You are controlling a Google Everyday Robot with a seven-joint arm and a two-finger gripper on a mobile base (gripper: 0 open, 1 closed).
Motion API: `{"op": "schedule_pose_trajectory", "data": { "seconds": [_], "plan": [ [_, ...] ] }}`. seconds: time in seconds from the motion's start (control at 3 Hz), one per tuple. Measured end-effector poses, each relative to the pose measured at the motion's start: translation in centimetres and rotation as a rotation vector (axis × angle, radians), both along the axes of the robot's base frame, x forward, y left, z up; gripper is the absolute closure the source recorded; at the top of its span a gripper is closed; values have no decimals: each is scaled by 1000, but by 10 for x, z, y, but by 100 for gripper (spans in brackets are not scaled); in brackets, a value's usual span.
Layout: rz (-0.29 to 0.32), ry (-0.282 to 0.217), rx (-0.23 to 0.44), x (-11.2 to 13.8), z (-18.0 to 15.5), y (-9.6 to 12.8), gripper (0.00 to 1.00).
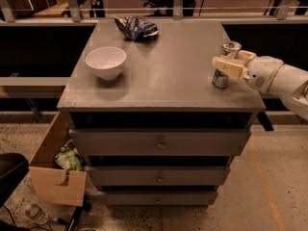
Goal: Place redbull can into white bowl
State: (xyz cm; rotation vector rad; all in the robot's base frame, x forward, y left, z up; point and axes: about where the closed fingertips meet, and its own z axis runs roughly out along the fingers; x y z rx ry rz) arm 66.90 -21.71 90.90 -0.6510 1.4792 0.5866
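A: Grey cabinet top [168,85], drawers below: what stands on it?

B: The camera view shows the white bowl [106,61] upright near the left edge and a crumpled snack bag [136,28] at the back. The redbull can [221,79] stands near the right edge, well apart from the bowl.

A: And the gripper?

B: The gripper [227,64] reaches in from the right, level with the can's middle. Whether it has hold of the can, I cannot tell.

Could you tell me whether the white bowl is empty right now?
Empty: the white bowl shows only bare white inside. The redbull can stands near the table's right edge, with the gripper at it.
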Motion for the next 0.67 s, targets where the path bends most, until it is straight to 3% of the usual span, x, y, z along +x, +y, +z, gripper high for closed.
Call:
{"op": "schedule_pose_trajectory", "data": {
  "seconds": [0.33,0.67],
  "plan": [
    [4,0,0,0,0,2,95],
    [7,-1,1,1,1,5,100]
  ]
}}
